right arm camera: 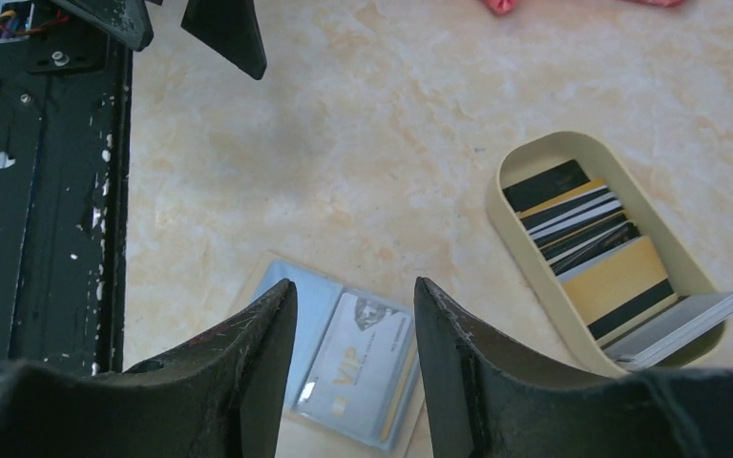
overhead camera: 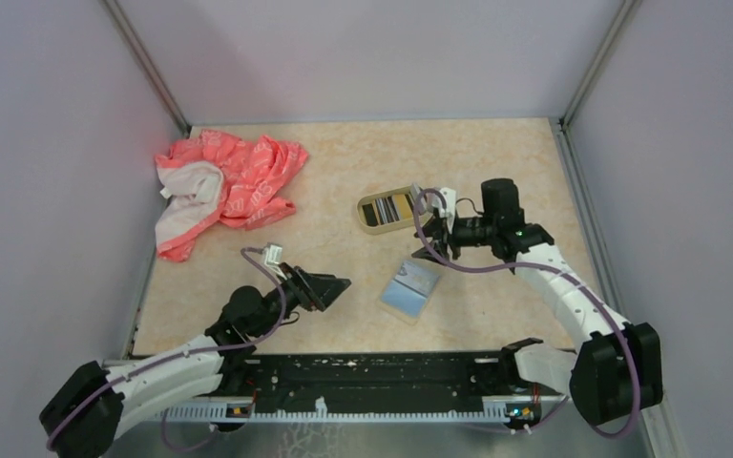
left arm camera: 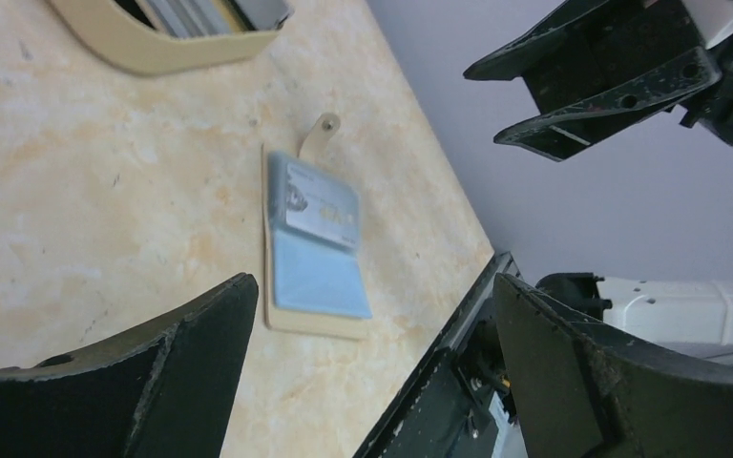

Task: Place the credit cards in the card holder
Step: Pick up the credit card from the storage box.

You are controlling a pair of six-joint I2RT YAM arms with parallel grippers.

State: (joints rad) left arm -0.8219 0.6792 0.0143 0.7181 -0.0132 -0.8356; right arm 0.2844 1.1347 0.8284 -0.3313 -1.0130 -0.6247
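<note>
- Beige marbled table point(overhead camera: 344, 153) from above: the box of credit cards sits just off centre toward 1 o'clock, with striped card edges showing inside. The open card holder lies at its 5 o'clock, apart from it. A pink cloth point(overhead camera: 224, 186) is bunched at 10 o'clock.
- Same view: the left gripper point(overhead camera: 337, 294) is at 9 o'clock of the card holder. The right gripper point(overhead camera: 431, 229) is just beside the box's 3 o'clock end.
- Left wrist: the left gripper point(left arm camera: 372, 286) has its jaws spread wide with nothing between them. The open tan card holder lies ahead. The box of credit cards is at 11 o'clock and the right gripper point(left arm camera: 485, 107) at 2 o'clock.
- Right wrist: the right gripper point(right arm camera: 353, 286) has its jaws partly apart and grips nothing. The open card holder shows through the gap, and the box of credit cards is at 3 o'clock.
</note>
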